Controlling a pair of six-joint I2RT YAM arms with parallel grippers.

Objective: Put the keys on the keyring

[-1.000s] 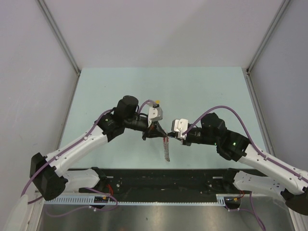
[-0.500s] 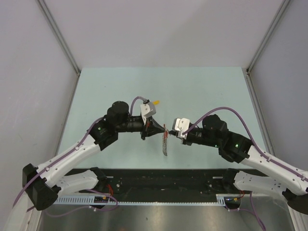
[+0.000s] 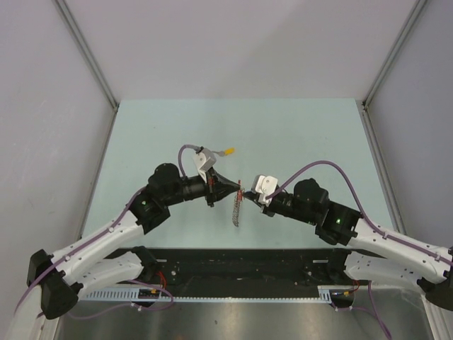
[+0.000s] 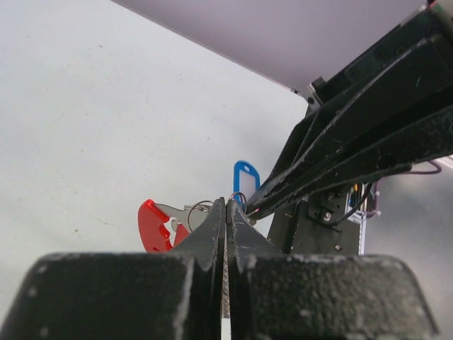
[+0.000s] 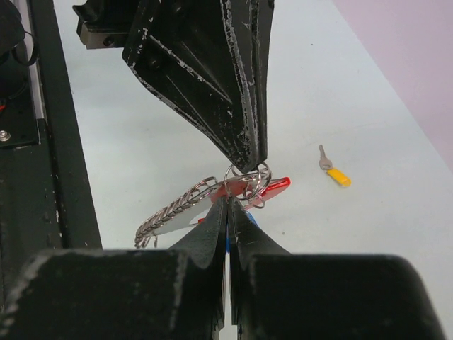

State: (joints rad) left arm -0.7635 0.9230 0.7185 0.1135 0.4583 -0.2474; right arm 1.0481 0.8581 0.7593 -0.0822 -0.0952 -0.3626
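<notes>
Aloft, left pincer (image 4: 226, 207) clenched on keyring (image 5: 245, 185) — right pincer (image 5: 228, 203) clenched, hold unclear; blue key (image 4: 245, 180) half-hidden.

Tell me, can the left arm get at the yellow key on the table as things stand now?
Probably not yet. The yellow key lies uncovered on the table just beyond the left gripper, so the way looks free, but that gripper is shut on the keyring, held up in the air.

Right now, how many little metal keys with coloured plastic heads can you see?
2. The yellow-headed key lies alone on the table; the blue-headed key hangs by the silvery chain keyring with a red tag. More may be hidden.
</notes>
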